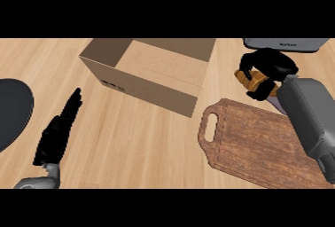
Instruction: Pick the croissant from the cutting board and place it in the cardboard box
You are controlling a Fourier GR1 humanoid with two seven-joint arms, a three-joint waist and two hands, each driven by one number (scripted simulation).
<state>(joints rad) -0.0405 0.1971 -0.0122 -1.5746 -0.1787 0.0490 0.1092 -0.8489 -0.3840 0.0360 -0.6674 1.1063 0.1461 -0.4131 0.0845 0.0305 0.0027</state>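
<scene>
Croissant (252,80) in right hand (271,63) hangs beside cardboard box (147,87).

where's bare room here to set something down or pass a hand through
Widest bare counter: below the cardboard box, between the left hand and the cutting board. The board's top is also bare. Crowded: top right, where the right hand, curled on the croissant, sits between the box and a grey appliance.

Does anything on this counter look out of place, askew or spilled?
Nothing is spilled or damaged. The open brown cardboard box and the dark wooden cutting board both sit askew on the light wooden counter. The golden croissant is off the board, held in the right hand.
</scene>
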